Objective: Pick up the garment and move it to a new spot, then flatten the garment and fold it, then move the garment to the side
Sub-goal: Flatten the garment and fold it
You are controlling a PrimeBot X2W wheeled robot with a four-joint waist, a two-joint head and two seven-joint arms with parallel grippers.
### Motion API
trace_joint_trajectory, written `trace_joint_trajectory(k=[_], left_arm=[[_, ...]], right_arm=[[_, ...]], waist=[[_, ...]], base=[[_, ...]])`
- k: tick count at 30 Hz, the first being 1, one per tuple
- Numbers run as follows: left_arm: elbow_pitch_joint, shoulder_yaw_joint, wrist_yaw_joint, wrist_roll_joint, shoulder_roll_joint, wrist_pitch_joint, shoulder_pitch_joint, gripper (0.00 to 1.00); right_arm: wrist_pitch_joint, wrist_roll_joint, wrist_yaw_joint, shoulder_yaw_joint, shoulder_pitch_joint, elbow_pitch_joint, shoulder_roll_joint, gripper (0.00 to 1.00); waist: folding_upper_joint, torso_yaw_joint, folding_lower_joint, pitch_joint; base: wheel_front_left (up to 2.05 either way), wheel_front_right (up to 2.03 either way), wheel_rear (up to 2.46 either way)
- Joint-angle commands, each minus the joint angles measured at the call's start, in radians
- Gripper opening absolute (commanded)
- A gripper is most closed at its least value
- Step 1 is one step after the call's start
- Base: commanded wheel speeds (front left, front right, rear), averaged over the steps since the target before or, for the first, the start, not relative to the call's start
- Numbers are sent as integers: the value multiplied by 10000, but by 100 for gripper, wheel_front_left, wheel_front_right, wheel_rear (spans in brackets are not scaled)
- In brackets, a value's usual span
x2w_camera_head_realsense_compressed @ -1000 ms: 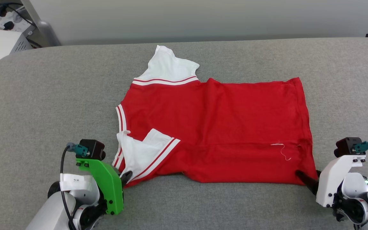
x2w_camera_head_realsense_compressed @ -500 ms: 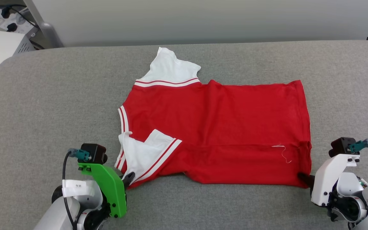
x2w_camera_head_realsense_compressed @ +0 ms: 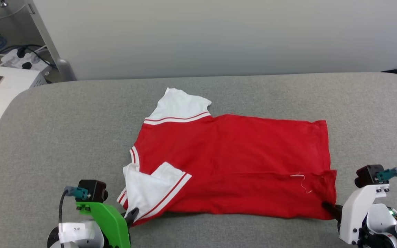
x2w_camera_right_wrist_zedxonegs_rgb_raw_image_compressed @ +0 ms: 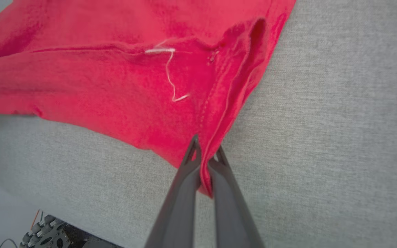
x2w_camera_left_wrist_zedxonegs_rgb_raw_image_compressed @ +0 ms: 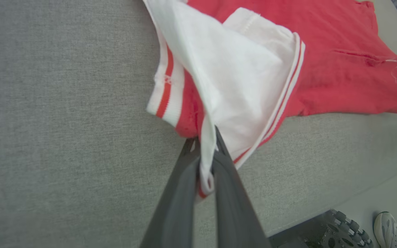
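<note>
Garment (x2w_camera_head_realsense_compressed: 233,162) flat on grey bench (x2w_camera_head_realsense_compressed: 47,137); left pincer (x2w_camera_left_wrist_zedxonegs_rgb_raw_image_compressed: 203,148) clamps near-left white sleeve, right pincer (x2w_camera_right_wrist_zedxonegs_rgb_raw_image_compressed: 205,151) clamps near-right hem corner.

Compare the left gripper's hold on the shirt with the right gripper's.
The left gripper pinches the white sleeve at the garment's near left corner; the right gripper pinches its red hem corner. The left gripper carries a green mount, the right gripper a white mount. Both are shut on cloth along the near edge.
</note>
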Motion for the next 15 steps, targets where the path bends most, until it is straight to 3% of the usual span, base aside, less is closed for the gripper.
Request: trace_joint_trajectory(k=[1,9,15], left_arm=[[-212,62,95,-41,153,67,295,0],[-1103,323,792,-151,586,351,1411,0],[-1066,380,1120,-443,476,488,2008,0]], right_arm=[[19,106,4,-49,287,-187,-64,0],[462,10,4,-668,1461,-933,-48,0],[817,-303,4,-1116,2090,-965,323,0]], waist=[[0,68,0,-370],[0,103,0,-726],[0,46,0,-649]], base=[[0,0,0],[0,0,0],[0,0,0]])
